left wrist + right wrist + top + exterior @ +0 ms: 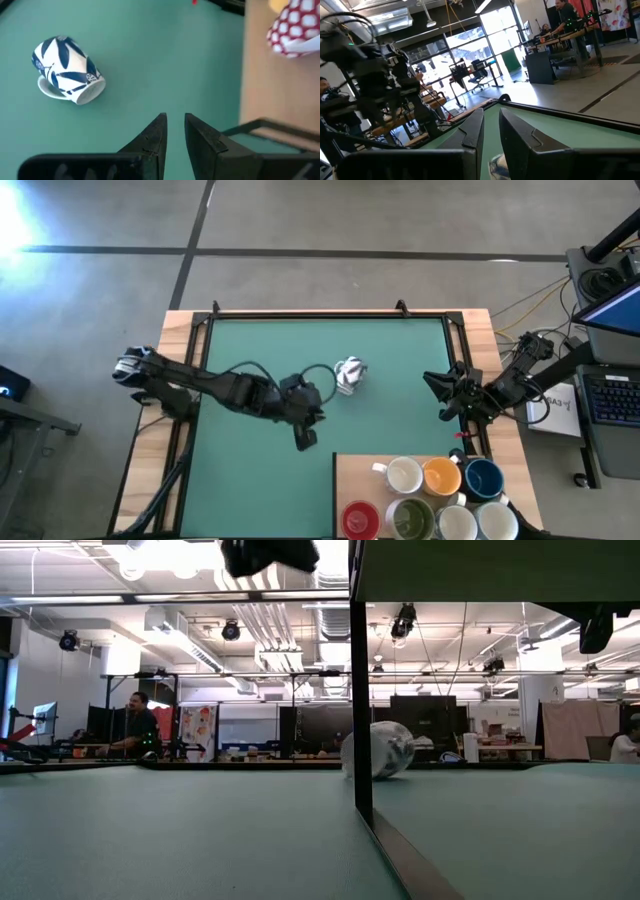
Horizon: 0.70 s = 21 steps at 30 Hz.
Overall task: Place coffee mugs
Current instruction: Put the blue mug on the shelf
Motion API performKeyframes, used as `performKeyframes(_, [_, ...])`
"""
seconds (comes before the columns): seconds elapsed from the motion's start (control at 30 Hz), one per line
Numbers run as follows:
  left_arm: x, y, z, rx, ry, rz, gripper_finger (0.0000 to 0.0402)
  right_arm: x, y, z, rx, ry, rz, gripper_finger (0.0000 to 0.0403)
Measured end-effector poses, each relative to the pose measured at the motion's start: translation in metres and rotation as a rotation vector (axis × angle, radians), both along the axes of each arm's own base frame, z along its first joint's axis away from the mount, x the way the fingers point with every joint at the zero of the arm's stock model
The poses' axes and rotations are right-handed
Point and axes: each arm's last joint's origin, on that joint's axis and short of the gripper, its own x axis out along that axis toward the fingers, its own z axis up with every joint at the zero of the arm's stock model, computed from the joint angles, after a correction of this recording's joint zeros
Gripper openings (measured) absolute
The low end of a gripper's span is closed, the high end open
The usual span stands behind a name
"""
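Hovering over the green bench (250, 350), the left end effector (174, 131) holds nothing, its fingers (152, 137) parted by only a narrow gap; the right end effector (490, 131), at the bench's right edge, looks the same, nearly closed and empty; a white mug with blue leaf print (67, 70) lies on its side mid-bench, apart from both; seven other mugs (440, 500) stand clustered on a wooden board (350, 475) at the near right corner, one with a red-and-white dotted pattern (295, 27); "SA3" is legible on the white box at the right.
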Motion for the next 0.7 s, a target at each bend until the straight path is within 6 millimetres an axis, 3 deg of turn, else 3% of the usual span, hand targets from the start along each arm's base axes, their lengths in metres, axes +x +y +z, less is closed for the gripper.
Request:
performKeyframes(0.4, [-0.069, 0.081, -0.039, -0.132, -0.138, -0.058, 0.0049, 0.0, 0.0, 0.0, -0.001, 0.0, 0.0, 0.005])
performKeyframes(0.7, [-0.1, 0.116, -0.068, -0.17, -0.182, -0.072, 0.0049, 0.0, 0.0, 0.0, 0.0, 0.0, 0.0, 0.005])
